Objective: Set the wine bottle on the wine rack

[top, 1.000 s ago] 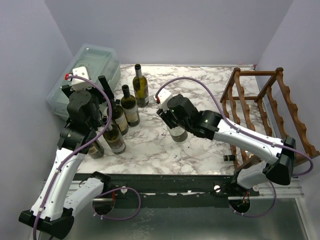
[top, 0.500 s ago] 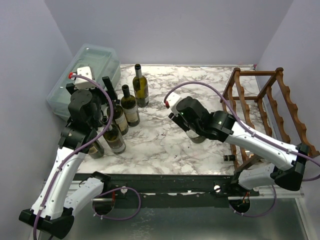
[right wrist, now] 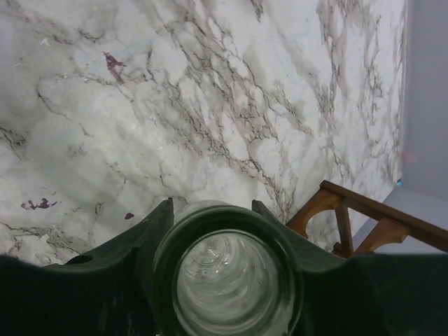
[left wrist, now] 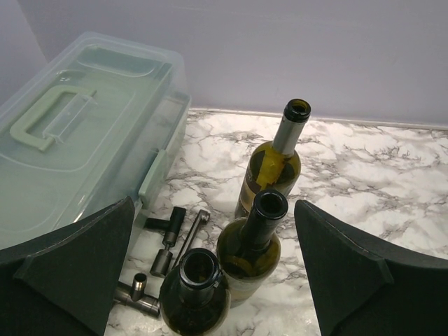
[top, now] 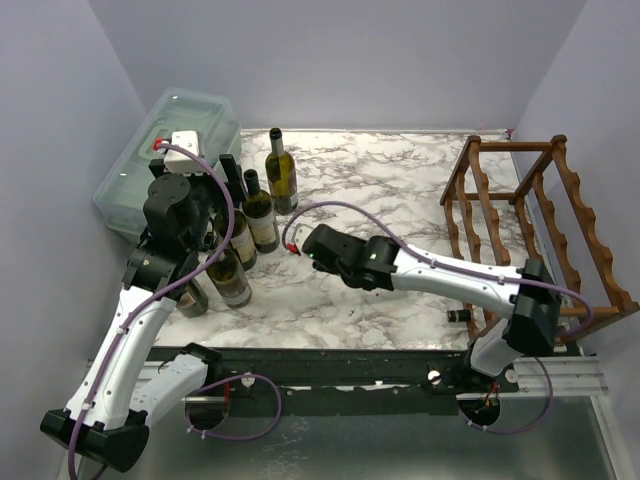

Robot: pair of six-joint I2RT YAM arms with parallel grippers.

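My right gripper (right wrist: 212, 210) is shut on the neck of a green glass wine bottle (right wrist: 227, 280), whose open mouth faces the wrist camera. In the top view the right gripper (top: 340, 262) sits over the middle of the marble table and hides that bottle. The reddish-brown wine rack (top: 530, 215) stands at the right and shows in the right wrist view (right wrist: 353, 217). My left gripper (left wrist: 213, 206) is open above several standing bottles (left wrist: 250, 241); in the top view the left gripper (top: 218, 190) hovers over them.
A translucent plastic lidded box (top: 165, 160) stands at the back left, seen also in the left wrist view (left wrist: 77, 133). Several upright bottles (top: 281, 172) cluster at the left. Metal tools (left wrist: 168, 241) lie beside the box. A small dark object (top: 458, 315) lies by the rack's foot.
My right arm has stretched out to the left, lowering and tilting its gripper and the bottle over the table's middle. My left gripper has moved slightly to the right.
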